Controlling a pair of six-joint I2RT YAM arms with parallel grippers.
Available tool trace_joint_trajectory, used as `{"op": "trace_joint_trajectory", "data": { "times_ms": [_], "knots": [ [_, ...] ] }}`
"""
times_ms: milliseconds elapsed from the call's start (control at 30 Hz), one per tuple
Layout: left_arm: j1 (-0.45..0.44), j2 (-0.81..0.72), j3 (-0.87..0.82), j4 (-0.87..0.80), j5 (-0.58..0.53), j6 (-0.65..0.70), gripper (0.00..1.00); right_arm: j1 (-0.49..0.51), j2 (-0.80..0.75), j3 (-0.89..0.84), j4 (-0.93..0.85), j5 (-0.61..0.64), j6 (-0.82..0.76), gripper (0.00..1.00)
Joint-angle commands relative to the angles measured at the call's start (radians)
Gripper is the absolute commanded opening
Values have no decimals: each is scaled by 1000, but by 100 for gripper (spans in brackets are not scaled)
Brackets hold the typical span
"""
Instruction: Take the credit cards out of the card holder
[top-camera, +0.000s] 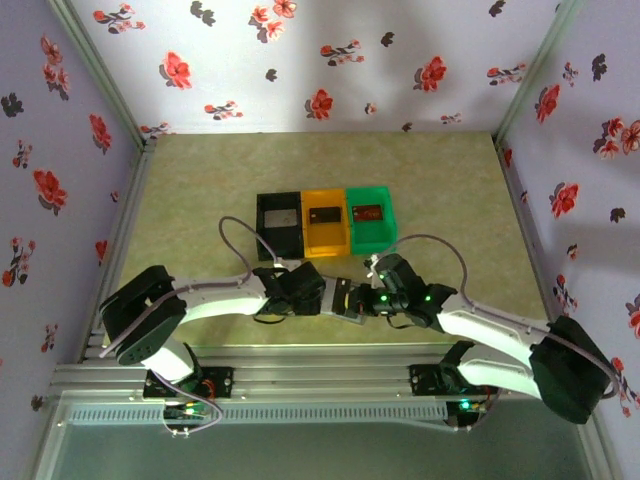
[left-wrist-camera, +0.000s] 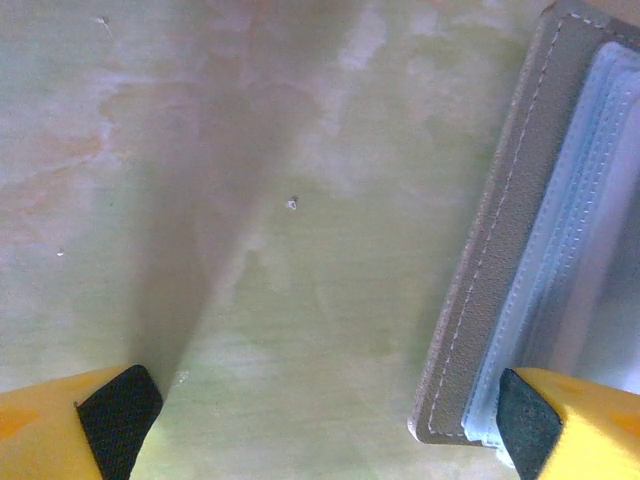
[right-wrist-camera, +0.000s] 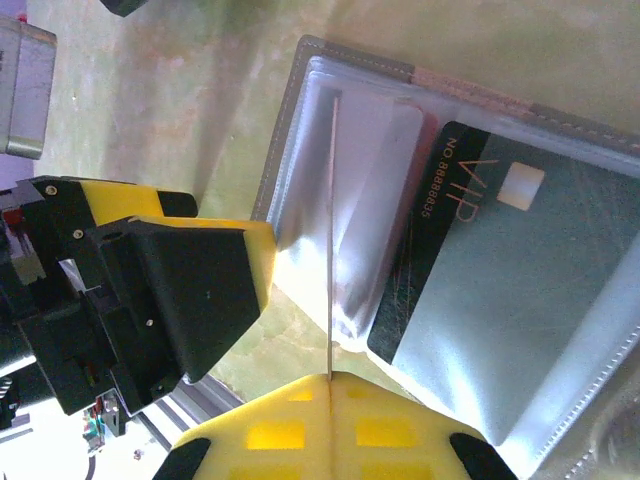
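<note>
**Holder may lift too**

The card holder (right-wrist-camera: 290, 130) is lying open on the table (left-wrist-camera: 250, 200) between the arms, a dark card (right-wrist-camera: 470, 250) sleeved inside. Right gripper (right-wrist-camera: 330, 400) is pinching a thin sheet (right-wrist-camera: 331, 250) edge-on — left gripper (left-wrist-camera: 325, 430) is gaping, empty. Unpinned, the holder could be dragging along.

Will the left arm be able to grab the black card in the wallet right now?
Probably not yet. The black card lies flat in a clear pocket of the wallet, and the thin sheet pinched upright by the right tool stands between it and the open left tool.
</note>
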Motion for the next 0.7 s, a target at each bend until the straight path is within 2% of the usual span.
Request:
{"op": "trace_joint_trajectory", "data": {
  "times_ms": [0,133,300,467,533,667],
  "knots": [
    [-3,20,-38,95,192,-59,93,-12,-42,-7,-52,-16,-44,0],
    [4,-34,-41,92,191,-72,93,-24,-76,3,-94,-28,-71,0],
    [29,-172,-53,87,190,-63,93,-44,-127,21,-135,-65,-123,0],
    [78,-338,-66,69,199,41,96,-76,-152,38,-113,-156,-158,0],
    [110,-394,-80,74,226,78,96,-81,-160,41,-94,-187,-163,0],
    [182,-472,-124,132,357,143,97,-91,-167,41,-32,-267,-156,0]
  ]
}}
